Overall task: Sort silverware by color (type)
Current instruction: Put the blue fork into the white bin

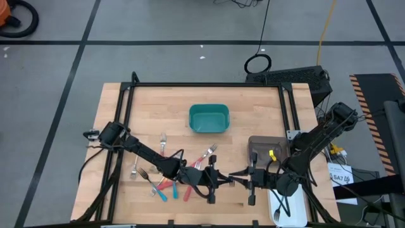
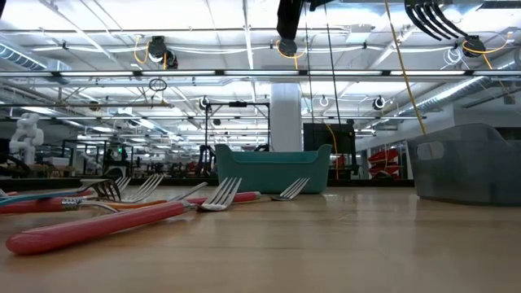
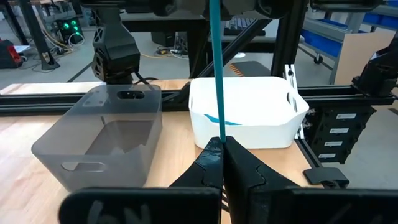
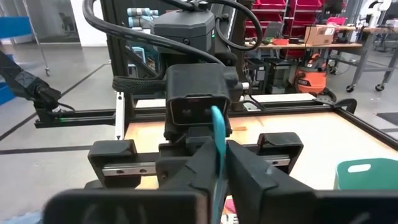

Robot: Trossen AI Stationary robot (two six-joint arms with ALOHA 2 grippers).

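A teal-handled fork (image 3: 217,68) is pinched between both hands at once. In the left wrist view its slim handle rises straight up out of the clenched left hand (image 3: 222,144), whose two fingers (image 3: 249,168) meet tight on it. In the right wrist view the same teal handle (image 4: 218,140) stands between the right hand's (image 4: 219,163) fingers (image 4: 252,177), which are closed onto it, with the left arm's wrist block directly facing just beyond.

From above, the two hands meet tip to tip near the desk's front edge, the left hand (image 1: 214,179) and the right hand (image 1: 243,177) nearly touching, lifted off the wooden desk (image 1: 253,107).

Just behind and to the outer side of the left hand, the rest of the silverware (image 1: 171,180) lies scattered on the desk: red, orange and teal handles crossing each other, tines pointing various ways. The low view shows a red-handled fork (image 2: 98,228) lying nearest the camera, with several others (image 2: 220,195) beyond it.

Farther out from the hands, a teal bin (image 1: 209,118) sits mid-desk. Next to the right arm stands a grey translucent bin (image 1: 266,147), and beside that a white bin (image 3: 249,118) with something teal lying inside it.
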